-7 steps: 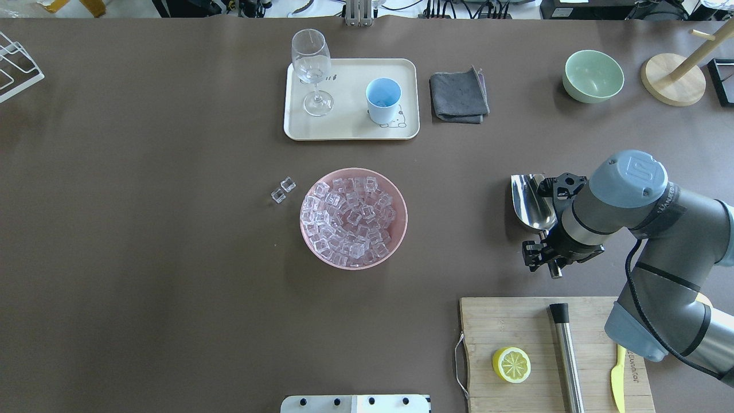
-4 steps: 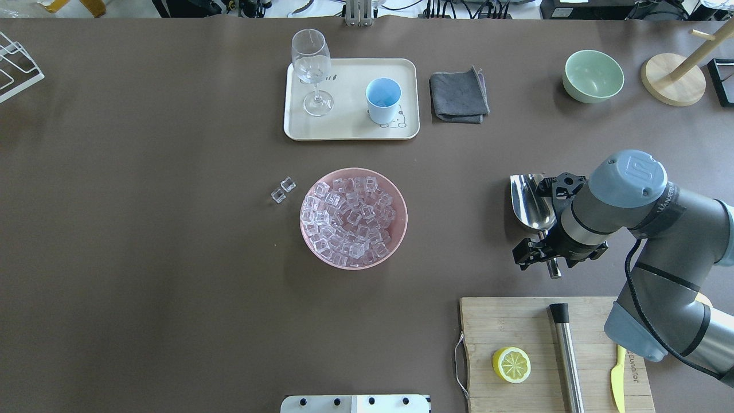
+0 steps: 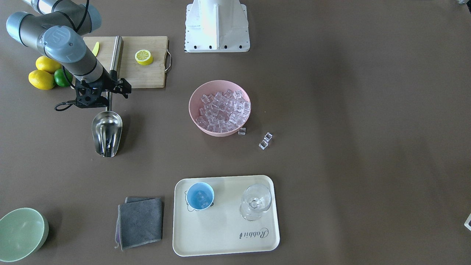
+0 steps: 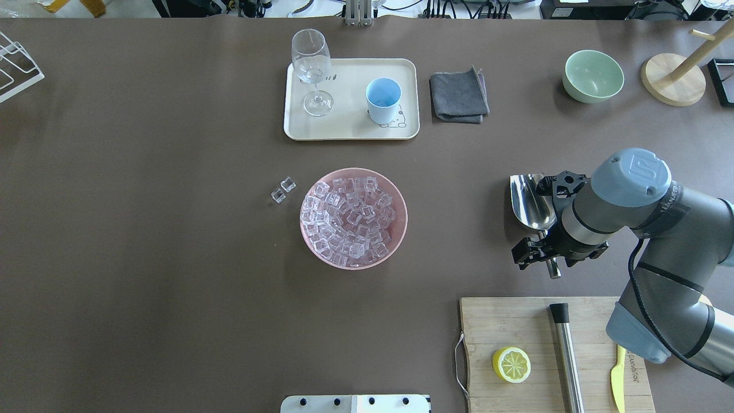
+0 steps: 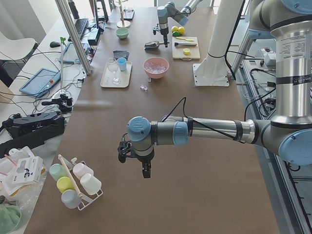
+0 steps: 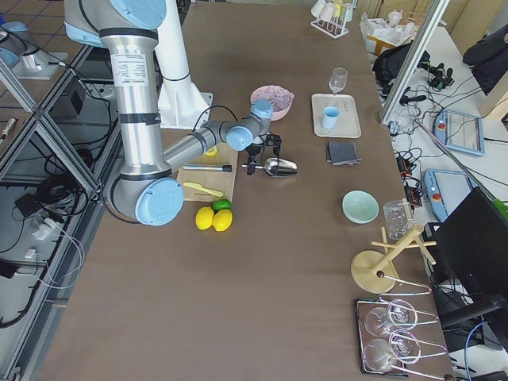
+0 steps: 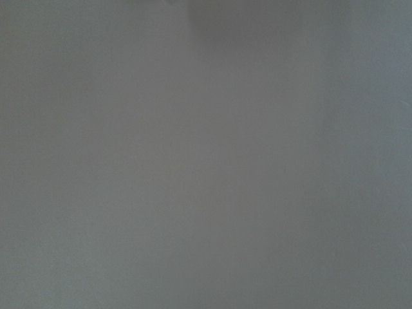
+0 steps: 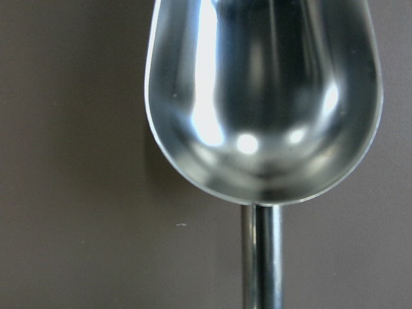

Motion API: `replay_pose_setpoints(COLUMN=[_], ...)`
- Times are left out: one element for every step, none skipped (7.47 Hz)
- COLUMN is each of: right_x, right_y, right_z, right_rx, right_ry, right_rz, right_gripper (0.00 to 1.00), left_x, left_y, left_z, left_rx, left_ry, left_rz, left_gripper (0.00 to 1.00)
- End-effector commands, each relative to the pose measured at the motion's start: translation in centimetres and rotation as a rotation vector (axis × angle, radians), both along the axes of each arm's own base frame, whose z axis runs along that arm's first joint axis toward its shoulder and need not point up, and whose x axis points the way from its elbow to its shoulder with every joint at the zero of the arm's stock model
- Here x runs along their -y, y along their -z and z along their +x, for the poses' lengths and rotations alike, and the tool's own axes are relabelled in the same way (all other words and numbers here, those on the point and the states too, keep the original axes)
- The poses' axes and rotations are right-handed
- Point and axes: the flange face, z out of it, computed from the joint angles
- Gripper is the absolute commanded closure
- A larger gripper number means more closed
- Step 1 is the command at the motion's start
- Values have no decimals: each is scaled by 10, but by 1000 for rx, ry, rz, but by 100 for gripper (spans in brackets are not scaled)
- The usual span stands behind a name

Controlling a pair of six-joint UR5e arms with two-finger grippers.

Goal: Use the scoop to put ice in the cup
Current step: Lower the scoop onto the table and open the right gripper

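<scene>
The steel scoop (image 4: pixel 532 202) lies empty on the table right of the pink bowl (image 4: pixel 401 198), which is full of ice (image 4: pixel 350 221). My right gripper (image 4: pixel 556 252) is open, its jaws spread on either side of the scoop's handle, and holds nothing; the right wrist view shows the empty trough (image 8: pixel 264 96). The light-blue cup (image 4: pixel 383 98) stands on the tray and has ice in it in the front view (image 3: pixel 199 196). Two loose cubes (image 4: pixel 282 189) lie left of the bowl. My left gripper (image 5: pixel 139 163) hangs over bare table far off; I cannot tell if it is open.
A cream tray (image 4: pixel 344 129) holds a wine glass (image 4: pixel 311 63). A grey cloth (image 4: pixel 459 94) and green bowl (image 4: pixel 593 76) sit at the back right. A cutting board (image 4: pixel 487 321) carries a lemon half (image 4: pixel 511 365) and a steel rod (image 4: pixel 566 355).
My right gripper's jaws have spread wider around the scoop's handle. The scoop has stayed in place on the table.
</scene>
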Motion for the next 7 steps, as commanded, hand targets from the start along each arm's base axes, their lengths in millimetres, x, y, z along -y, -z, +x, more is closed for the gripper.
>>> replay_pose_setpoints(right_x=[-5,-2,9,19,29,33,36], right_y=[47,52,51,44,23,1,-24], right_z=[31,39,53,65,80,105,131], right_rx=[20,15,13,5,-21,-45,-75], right_ry=[-26,-42,-68,-69,-52,-33,-17], right_rz=[13,17,22,42,63,86,107], right_gripper=[0,0,0,0,0,1,1], left_x=[0,0,0,0,0,0,0], left_y=[0,0,-1,-1,-1,-1,-1], left_z=[0,0,0,0,0,0,0], left_rx=[0,0,0,0,0,0,0], left_ry=[-1,-1,-1,-1,-1,-1,-1], left_rz=[0,0,-2,-2,-2,-2,-2], left_gripper=[1,1,1,1,1,1,1])
